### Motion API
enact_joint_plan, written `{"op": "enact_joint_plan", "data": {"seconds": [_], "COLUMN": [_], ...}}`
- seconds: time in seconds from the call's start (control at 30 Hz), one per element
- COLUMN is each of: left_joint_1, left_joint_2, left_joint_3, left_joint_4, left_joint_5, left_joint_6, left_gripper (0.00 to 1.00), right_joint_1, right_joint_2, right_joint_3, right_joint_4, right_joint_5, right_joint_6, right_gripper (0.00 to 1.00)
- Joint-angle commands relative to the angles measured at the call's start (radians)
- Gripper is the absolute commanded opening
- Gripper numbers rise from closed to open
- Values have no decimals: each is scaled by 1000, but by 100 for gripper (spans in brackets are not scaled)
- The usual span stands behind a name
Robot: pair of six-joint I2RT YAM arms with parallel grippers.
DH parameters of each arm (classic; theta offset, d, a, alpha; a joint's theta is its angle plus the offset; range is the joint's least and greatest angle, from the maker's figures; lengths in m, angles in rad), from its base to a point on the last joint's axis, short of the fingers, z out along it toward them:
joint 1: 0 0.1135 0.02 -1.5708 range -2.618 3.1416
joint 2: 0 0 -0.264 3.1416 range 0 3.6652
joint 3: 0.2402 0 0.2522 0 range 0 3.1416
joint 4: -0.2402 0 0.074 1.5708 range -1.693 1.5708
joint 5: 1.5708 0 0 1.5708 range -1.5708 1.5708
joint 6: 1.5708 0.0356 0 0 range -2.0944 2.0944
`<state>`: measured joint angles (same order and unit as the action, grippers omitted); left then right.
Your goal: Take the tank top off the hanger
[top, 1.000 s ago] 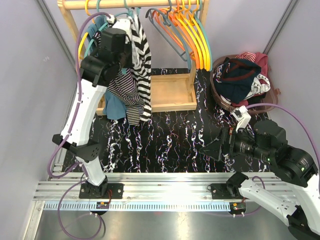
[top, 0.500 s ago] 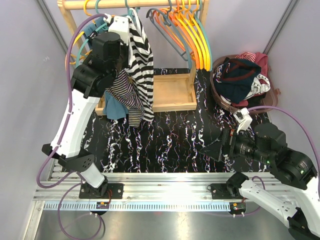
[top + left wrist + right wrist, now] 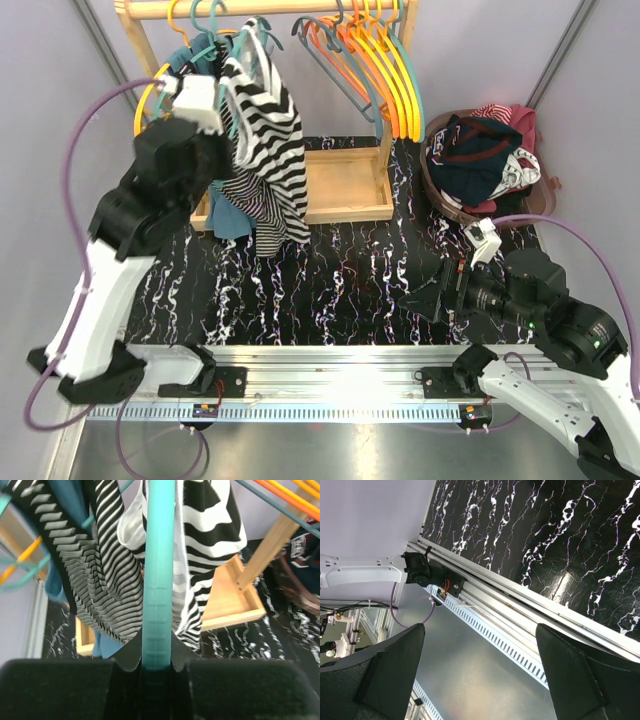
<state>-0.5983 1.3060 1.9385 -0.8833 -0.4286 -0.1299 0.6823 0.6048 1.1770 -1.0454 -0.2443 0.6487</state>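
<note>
A black-and-white striped tank top [image 3: 268, 150] hangs on a teal hanger [image 3: 238, 48] by the left end of the wooden rail [image 3: 300, 8]. My left gripper [image 3: 222, 95] is raised at the hanger and shut on it. In the left wrist view the teal hanger [image 3: 157, 580] runs straight up from between the jaws of the left gripper [image 3: 157, 656], with the striped top [image 3: 210, 550] draped on both sides. My right gripper [image 3: 425, 300] is raised at the near right, open and empty; it [image 3: 485, 680] faces the table's near rail.
Several orange hangers and a grey one [image 3: 380, 70] hang on the right of the rail. A blue garment [image 3: 232, 212] hangs behind the top. The rack's wooden base tray [image 3: 345, 190] lies below. A basket of clothes [image 3: 482, 155] stands at the right.
My left arm has swung left and toward the near side, carrying the teal hanger and striped top with it. The top has spread wider. The right arm has barely moved.
</note>
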Motion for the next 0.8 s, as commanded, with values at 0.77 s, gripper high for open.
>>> {"op": "enact_joint_plan", "data": {"seconds": [0.77], "left_joint_1": [-40], "left_joint_2": [-579], "left_joint_3": [-598], "left_joint_4": [48], "left_joint_5": [318], "left_joint_6": [-212], "left_gripper": [0], "right_joint_1": [2], "right_joint_2": [47], "right_joint_3": [67], "right_joint_4": [108], "right_joint_5": [-67], "right_joint_6": [-93], "right_gripper": [100]}}
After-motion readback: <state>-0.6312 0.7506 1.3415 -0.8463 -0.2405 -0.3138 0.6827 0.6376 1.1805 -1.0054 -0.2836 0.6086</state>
